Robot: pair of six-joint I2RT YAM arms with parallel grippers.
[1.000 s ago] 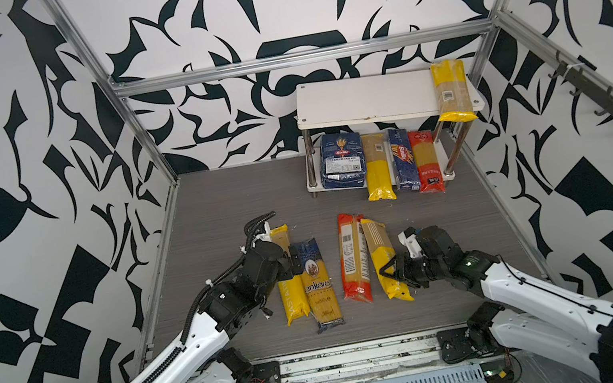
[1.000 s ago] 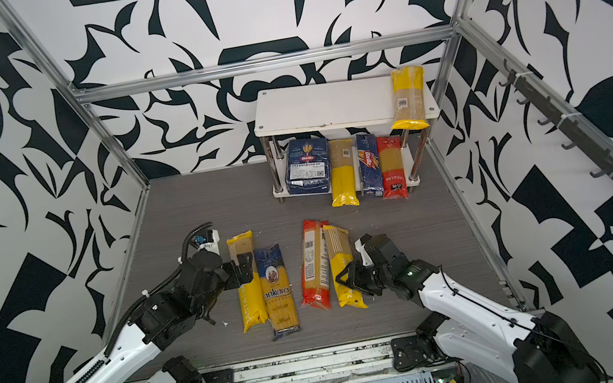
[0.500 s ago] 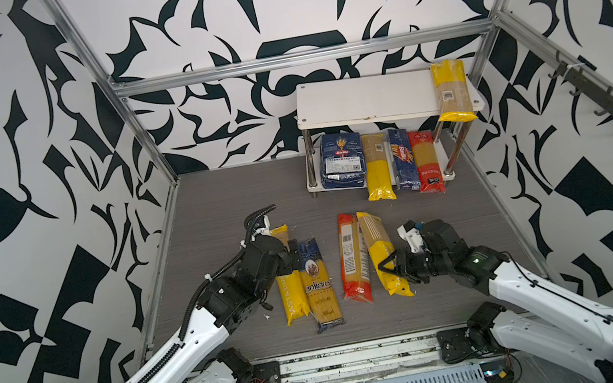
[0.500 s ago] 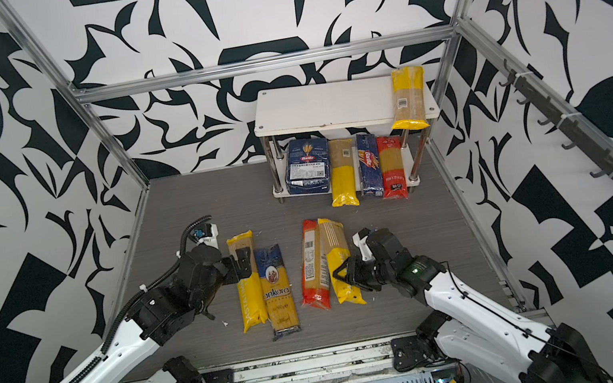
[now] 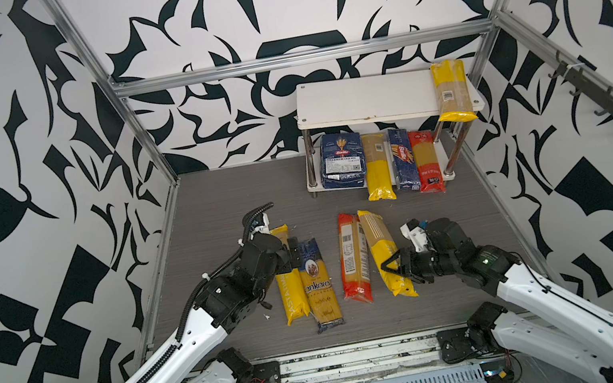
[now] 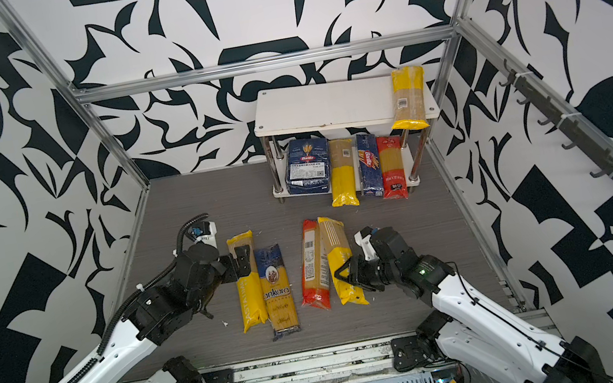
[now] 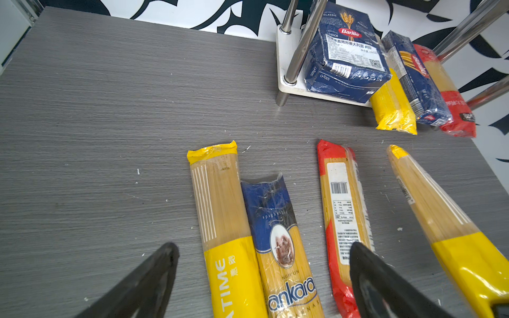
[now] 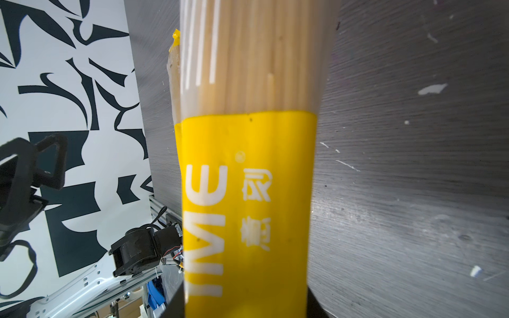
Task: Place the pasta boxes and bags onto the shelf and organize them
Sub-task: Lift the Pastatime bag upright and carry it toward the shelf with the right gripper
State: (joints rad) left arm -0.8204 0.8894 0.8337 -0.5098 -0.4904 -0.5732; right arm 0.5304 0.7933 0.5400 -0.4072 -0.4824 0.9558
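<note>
- Over at one o'clock on the grey table [image 5: 216, 216], the shelf [image 5: 362, 105] stands against the back wall.
- We count four packs side by side on its lower board. From nine o'clock across to three, they are the wide Barilla box [image 5: 340, 161], the lower yellow bag [image 5: 376, 168], the narrow Barilla box [image 5: 404, 159] and the shelved red bag [image 5: 426, 162].
- The three long packs poke out past the front edge toward six o'clock.
- Up top, the top yellow bag [image 5: 451, 92] lies alone at the three o'clock end of the upper board, with its near end overhanging.
- Down at five o'clock, the right gripper [image 5: 395, 266] is clamped on the yellow end of the held PASTATIME bag [image 5: 384, 251]. The right wrist view shows that pack [image 8: 248, 179] filling the jaws and running straight away.
- Its far tip points toward eleven o'clock and is clear of the loose red bag [image 5: 353, 260] alongside. We cannot tell whether the held bag is clear of the table.
- At seven o'clock, the left gripper [image 6: 238, 261] hovers with its fingers [image 7: 154, 275] spread wide, gripping nothing.
- Beneath it lies the loose PASTATIME bag [image 5: 289, 288], with the ankara bag [image 5: 318, 283] touching its three o'clock side.
- From the left wrist, we see both black fingers framing that pair.
</note>
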